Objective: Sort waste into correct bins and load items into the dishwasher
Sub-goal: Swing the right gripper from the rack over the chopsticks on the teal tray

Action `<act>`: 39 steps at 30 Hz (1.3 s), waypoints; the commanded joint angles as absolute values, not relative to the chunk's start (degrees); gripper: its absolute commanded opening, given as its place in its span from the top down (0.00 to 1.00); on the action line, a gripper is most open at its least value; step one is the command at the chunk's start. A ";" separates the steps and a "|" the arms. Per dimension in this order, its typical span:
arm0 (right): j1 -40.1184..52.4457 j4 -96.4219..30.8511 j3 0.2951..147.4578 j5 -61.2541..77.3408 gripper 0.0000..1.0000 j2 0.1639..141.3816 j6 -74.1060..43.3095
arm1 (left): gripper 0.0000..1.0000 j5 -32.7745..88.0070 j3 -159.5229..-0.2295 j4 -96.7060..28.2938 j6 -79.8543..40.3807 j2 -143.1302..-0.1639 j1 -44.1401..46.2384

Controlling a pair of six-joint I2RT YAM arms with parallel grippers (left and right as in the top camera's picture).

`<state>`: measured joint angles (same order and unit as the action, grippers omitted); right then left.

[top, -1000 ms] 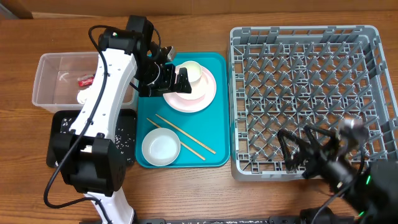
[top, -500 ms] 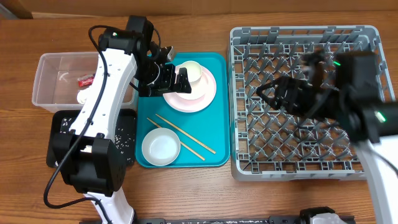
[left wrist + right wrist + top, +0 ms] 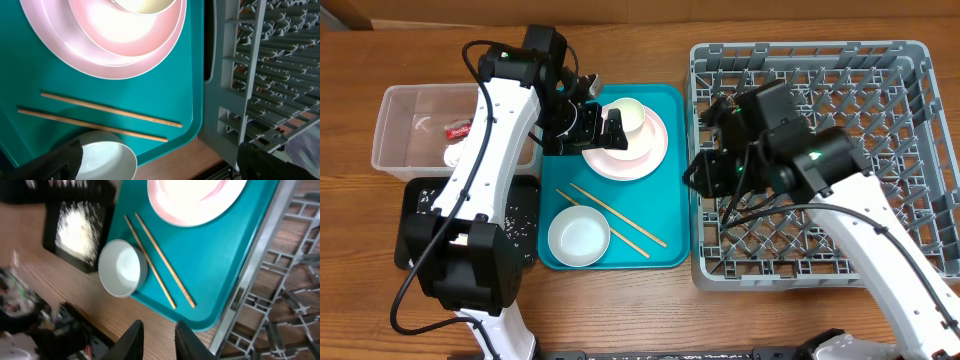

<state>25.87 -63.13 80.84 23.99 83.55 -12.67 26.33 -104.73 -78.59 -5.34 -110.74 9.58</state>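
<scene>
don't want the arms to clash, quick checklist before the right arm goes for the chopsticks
1. Right pincer empty: ok, narrow gap, nothing in it.
2. Right pincer lined up: not ok, the chopsticks lie off to one side of it.
3. Chopsticks free: ok, flat on the teal tray, nothing on them.
4. Bowl apart from chopsticks: cannot tell, its rim is very close to one stick.
5. Left pincer out of the way: ok, open over the plate.
6. Dish rack has room: ok, no dishes seen among its pegs.

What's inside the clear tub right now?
A red wrapper and a crumpled white napkin lie in the tub. The left arm crosses over its right part, so anything under there is hidden.
</scene>
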 commanded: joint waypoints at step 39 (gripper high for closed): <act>48.25 -26.04 59.72 2.42 0.83 95.33 -3.62 | 0.00 9.43 -106.87 -83.70 -7.31 -101.78 -20.60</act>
<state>47.40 -27.29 60.12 2.85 94.94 -6.63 10.37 -105.91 -83.94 -7.09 -102.13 -20.40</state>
